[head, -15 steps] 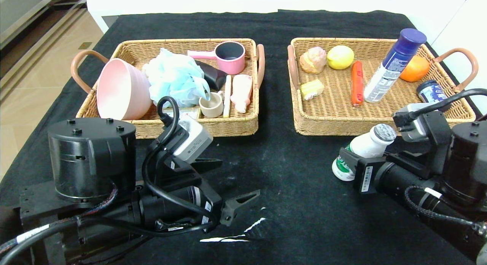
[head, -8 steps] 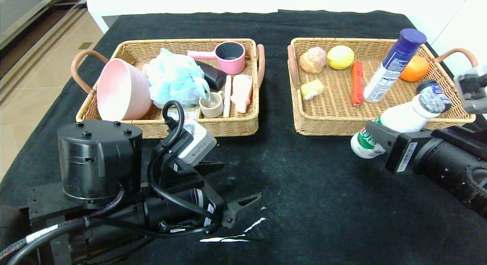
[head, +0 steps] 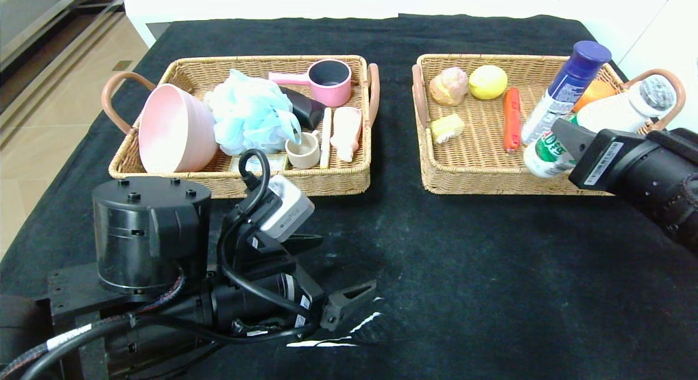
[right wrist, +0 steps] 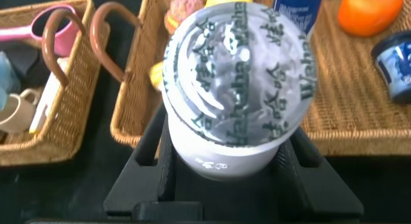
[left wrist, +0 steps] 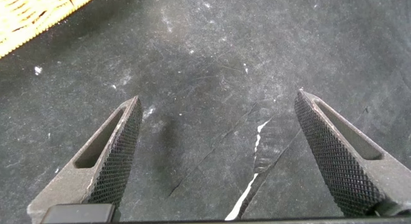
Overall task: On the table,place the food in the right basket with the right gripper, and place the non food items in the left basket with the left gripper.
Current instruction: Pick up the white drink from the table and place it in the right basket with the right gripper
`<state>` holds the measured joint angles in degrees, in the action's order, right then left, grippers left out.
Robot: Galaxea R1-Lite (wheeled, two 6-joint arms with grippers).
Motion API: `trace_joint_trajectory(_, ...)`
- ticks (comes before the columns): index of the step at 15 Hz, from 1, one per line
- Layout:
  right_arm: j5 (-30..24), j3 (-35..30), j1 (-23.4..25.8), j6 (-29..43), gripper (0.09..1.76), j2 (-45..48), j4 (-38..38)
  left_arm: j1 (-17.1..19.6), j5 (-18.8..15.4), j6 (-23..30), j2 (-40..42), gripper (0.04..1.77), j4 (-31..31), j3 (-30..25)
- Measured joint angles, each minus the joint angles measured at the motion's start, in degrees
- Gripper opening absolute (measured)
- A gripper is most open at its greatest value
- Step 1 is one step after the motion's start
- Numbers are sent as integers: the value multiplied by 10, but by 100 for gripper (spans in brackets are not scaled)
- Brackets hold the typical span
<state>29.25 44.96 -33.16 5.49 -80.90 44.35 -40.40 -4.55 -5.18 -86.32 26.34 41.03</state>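
Right pincer (head: pixel 572 145): clamped on a white drink bottle (head: pixel 594 126) with foil cap, held tilted above the near right portion of the right basket (head: pixel 480 178), beside the blue-capped spray can (head: pixel 564 94). Left pincer (head: pixel 327 276): spread wide, nothing between its fingers, low over the black counter (head: pixel 463 293) in front of the left basket (head: pixel 327 181).
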Motion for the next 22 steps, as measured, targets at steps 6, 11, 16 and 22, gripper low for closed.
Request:
trace_joint_trajectory(6,-25,50,14,-38,87,-43,3,0,1,-2,14,172,1,0)
trace_joint_trajectory(11,-27,147,42,-68,87,-113,-2,0,1,-3,17,172,1,0)
trace_joint_trajectory(16,-28,220,67,-73,87,-190,-3,0,0,-4,17,172,0,-1)
trace_joint_trajectory(22,-27,247,82,-88,87,-245,5,0,0,-4,20,172,1,-1)
